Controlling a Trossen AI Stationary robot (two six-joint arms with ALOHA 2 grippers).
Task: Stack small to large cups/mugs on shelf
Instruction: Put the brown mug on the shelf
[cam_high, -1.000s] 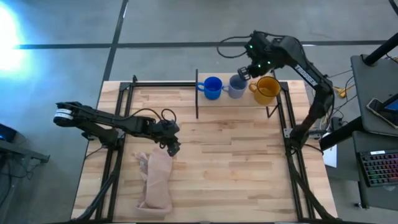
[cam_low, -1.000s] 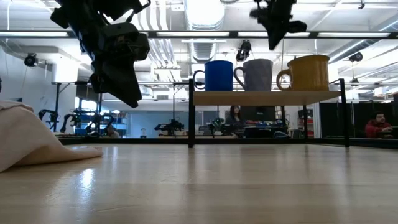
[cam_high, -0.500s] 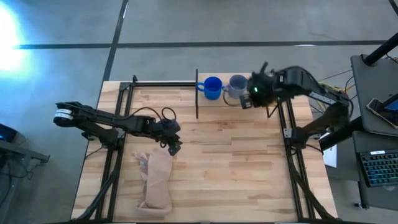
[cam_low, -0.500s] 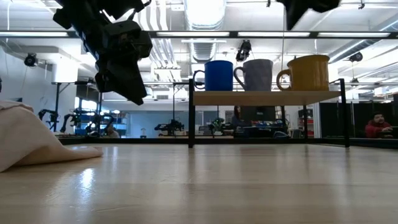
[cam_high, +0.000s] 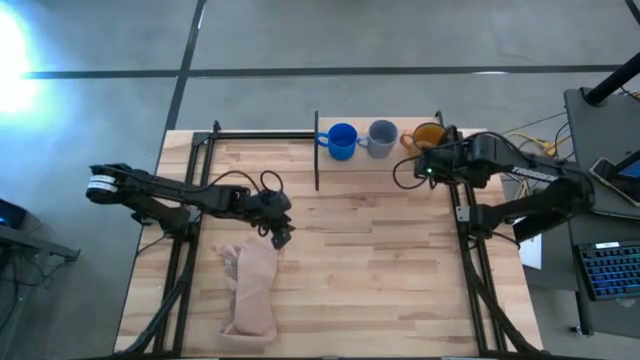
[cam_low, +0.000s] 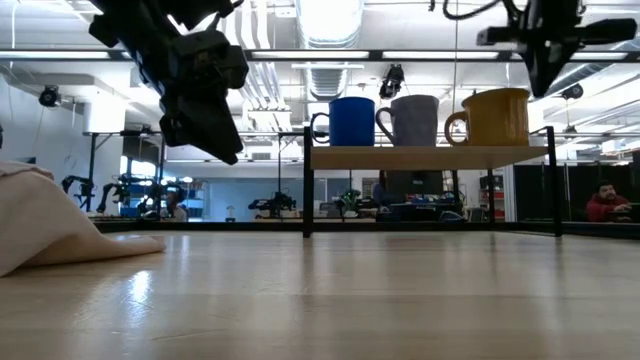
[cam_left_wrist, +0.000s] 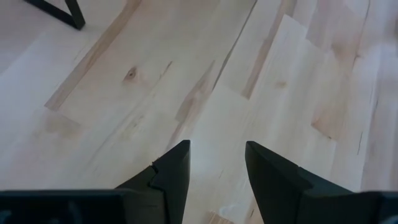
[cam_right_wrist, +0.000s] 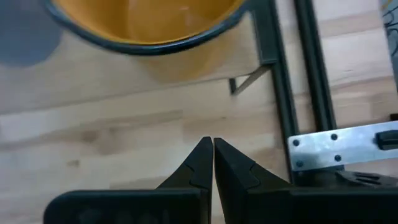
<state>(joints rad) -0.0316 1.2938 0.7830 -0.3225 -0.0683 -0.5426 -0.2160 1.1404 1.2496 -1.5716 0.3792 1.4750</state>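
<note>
**Three mugs lined up by size on the shelf**

The blue mug (cam_low: 351, 121), grey-blue mug (cam_low: 413, 120) and yellow-orange mug (cam_low: 494, 116) stand in size order on the shelf (cam_low: 425, 157). The right claw (cam_high: 424, 172), clenched and empty, hovers beside the yellow-orange one. The left claw (cam_high: 281, 238) hangs released over the bench (cam_high: 370, 270), beside the cloth (cam_high: 252, 290).

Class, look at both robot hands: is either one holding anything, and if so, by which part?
Nothing is held. The left hand is open above bare table; the right hand is shut on nothing near the yellow mug.
</note>
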